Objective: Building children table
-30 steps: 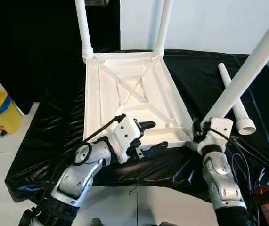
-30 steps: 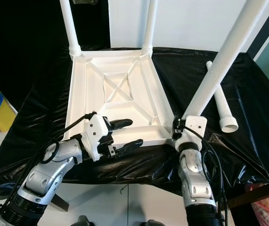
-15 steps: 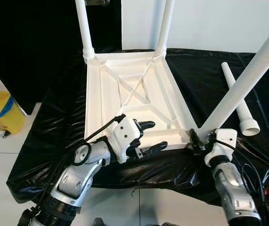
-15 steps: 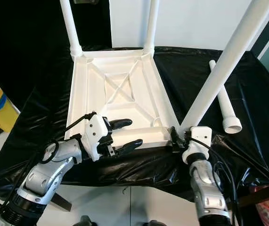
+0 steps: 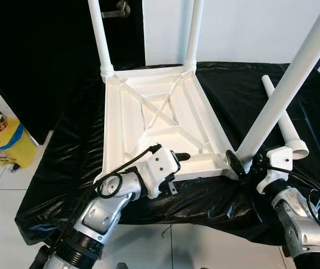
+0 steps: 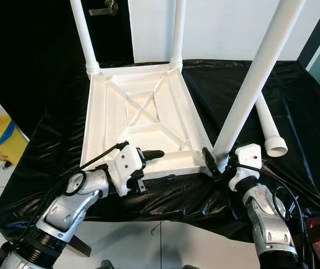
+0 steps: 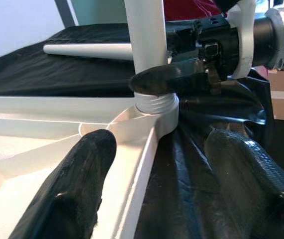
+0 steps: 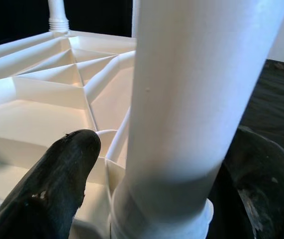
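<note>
Open around a white leg seated in tabletop, right gripper.

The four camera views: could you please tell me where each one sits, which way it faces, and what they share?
Left eye view: on the head, looking forward and down at the upturned white tabletop on black sheeting; both silver arms show.
Right eye view: its stereo twin, same scene, slightly offset.
Left wrist view: along the left hand, straddling the tabletop's near edge, toward the corner socket.
Right wrist view: along the right hand, open around the leg.
Shared: both wrist views see that leg in its socket.
</note>
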Controlling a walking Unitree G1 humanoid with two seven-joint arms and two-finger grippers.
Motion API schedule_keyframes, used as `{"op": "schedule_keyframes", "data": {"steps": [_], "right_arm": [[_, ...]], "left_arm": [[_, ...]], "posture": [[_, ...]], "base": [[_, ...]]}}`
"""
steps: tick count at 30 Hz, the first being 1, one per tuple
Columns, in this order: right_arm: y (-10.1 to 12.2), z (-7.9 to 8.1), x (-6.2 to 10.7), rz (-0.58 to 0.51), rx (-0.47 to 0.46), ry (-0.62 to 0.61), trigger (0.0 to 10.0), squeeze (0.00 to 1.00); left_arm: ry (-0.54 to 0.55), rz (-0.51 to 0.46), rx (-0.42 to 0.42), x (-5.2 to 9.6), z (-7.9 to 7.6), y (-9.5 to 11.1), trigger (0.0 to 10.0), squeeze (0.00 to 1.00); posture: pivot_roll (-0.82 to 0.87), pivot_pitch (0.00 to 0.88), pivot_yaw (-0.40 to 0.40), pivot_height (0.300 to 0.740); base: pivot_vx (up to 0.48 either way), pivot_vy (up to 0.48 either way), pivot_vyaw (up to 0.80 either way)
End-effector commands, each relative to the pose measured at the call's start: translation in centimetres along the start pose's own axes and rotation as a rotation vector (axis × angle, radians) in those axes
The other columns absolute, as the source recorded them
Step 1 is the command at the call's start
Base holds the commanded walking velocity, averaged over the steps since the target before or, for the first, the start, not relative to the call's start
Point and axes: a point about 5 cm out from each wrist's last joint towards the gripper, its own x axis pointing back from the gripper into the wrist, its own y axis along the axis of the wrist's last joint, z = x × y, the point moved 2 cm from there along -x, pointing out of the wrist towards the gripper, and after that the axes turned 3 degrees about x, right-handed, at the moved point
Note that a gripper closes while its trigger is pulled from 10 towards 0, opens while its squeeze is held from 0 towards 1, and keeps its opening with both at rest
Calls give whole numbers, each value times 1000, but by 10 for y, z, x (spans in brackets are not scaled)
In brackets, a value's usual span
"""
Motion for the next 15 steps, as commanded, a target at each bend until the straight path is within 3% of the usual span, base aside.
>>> {"op": "schedule_keyframes", "data": {"steps": [1,6,15], "right_arm": [[1,1,-1,-8,8,24,10000,0],[2,1,-6,-20,46,96,10000,0],[-3,-4,-19,0,79,146,9922,0]], "left_arm": [[38,18,-6,-2,3,-3,10000,0],[120,26,22,-10,10,-7,10000,0],[146,13,28,-18,9,-5,10000,0]], "posture": [[-57,10,4,740],[-70,19,21,740],[-71,36,39,740]], "base": [[0,0,0],[0,0,0],[0,0,0]]}}
